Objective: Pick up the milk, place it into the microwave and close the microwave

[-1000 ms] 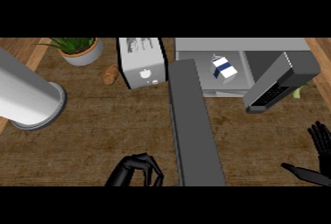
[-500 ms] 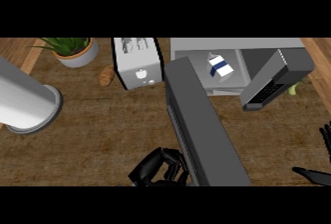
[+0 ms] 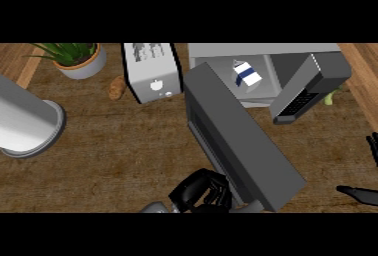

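The milk [image 3: 247, 75], a white carton with a blue band, lies on its side inside the open microwave [image 3: 295, 55] at the back right. The microwave's grey door [image 3: 236, 135] juts out toward me at a slant, partly swung in. My left hand [image 3: 203, 192] is at the bottom centre, its fingers curled against the door's outer face near its free end, holding nothing. At the right edge my right hand [image 3: 360, 194] rests open, with only the thumb and fingertips showing.
A silver toaster [image 3: 151, 70] stands left of the microwave, with a brown bun-like item [image 3: 117, 87] beside it. A potted plant [image 3: 77, 62] is at the back left. A large grey cylinder [image 3: 26, 120] fills the left edge. Something yellow-green [image 3: 330, 97] pokes out right of the microwave.
My left hand has moved up and to the right against the door, and the door's free end has swung rightward toward the microwave. The right hand has slid further off the right edge.
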Action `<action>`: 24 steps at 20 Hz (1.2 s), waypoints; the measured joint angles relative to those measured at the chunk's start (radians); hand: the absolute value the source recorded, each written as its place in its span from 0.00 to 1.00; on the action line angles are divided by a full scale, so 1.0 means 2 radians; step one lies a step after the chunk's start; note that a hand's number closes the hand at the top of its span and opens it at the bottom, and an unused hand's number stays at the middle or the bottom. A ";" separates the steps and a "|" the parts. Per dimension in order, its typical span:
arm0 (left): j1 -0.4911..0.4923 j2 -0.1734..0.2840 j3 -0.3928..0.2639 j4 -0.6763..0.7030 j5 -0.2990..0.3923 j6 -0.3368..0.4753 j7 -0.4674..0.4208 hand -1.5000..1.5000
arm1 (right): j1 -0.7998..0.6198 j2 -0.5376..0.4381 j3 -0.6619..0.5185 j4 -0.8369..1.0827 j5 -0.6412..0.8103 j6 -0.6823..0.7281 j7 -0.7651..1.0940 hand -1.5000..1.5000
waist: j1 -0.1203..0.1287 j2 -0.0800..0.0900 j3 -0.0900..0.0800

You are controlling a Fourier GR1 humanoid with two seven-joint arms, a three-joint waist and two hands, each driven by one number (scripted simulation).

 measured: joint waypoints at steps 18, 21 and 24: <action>-0.140 0.001 -0.069 0.031 0.163 0.147 -0.017 1.00 | -0.029 0.006 0.052 -0.111 -0.040 0.028 0.057 0.00 | -0.066 0.010 -0.002; -0.170 -0.001 -0.063 0.036 0.178 0.164 -0.022 1.00 | -0.035 0.005 0.061 -0.126 -0.046 0.034 0.071 0.00 | -0.078 0.013 -0.002; -0.199 -0.002 -0.056 0.043 0.190 0.182 -0.029 1.00 | -0.041 0.001 0.070 -0.139 -0.051 0.040 0.083 0.00 | -0.090 0.015 -0.001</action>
